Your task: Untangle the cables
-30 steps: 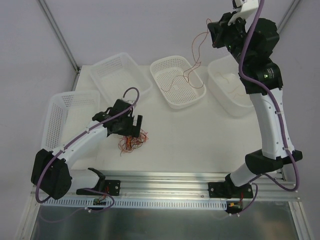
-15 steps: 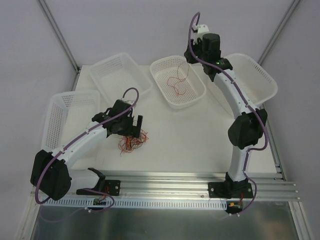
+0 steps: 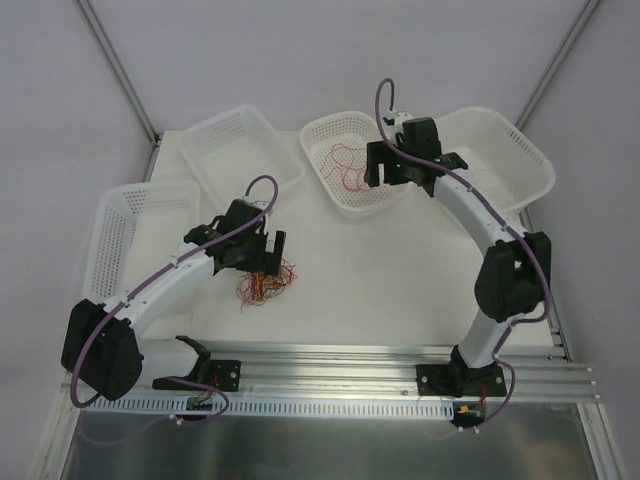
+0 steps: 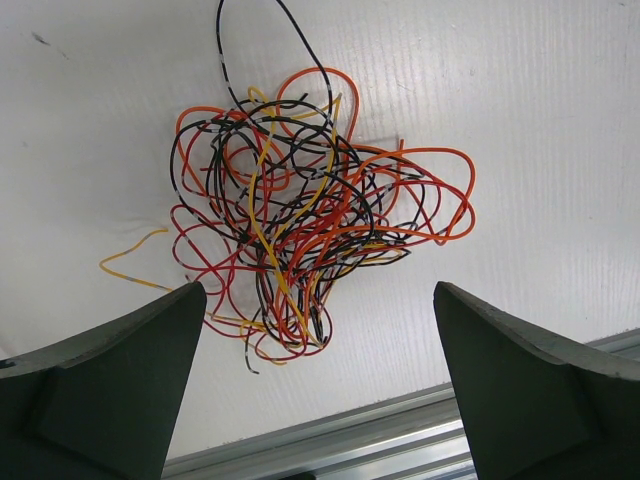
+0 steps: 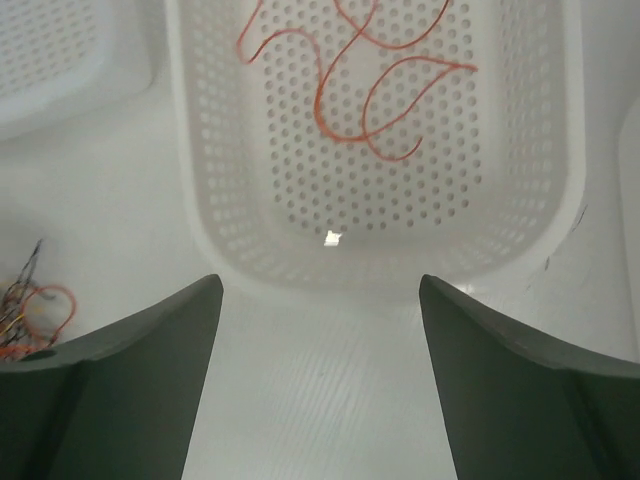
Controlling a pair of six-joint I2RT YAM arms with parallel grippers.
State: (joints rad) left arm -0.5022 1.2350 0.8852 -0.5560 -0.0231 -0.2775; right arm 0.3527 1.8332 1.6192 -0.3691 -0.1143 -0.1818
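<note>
Finds one loose red cable [image 5: 350, 80] lying in curls on the floor of the middle basket [image 5: 380, 285], with the right gripper [image 5: 320, 290] released and empty just above that basket's near rim. Leaves the main tangle [image 4: 300, 210] of red, orange, black and yellow cables on the desk [image 3: 400, 270], well apart from the basket on its near-left side, directly beneath the left gripper [image 4: 315, 320], likewise spread wide and holding nothing.

Risks pinching several strands at once on the next pick, given the thickly crossed loops in the knot. Risks dragging the whole clump toward the basket rather than freeing one cable. Risks cinching the knot tighter with a sharp pull. Favours a single outlying end over the dense part. Could also catch the basket's near rim on a low retreat of the right gripper.
</note>
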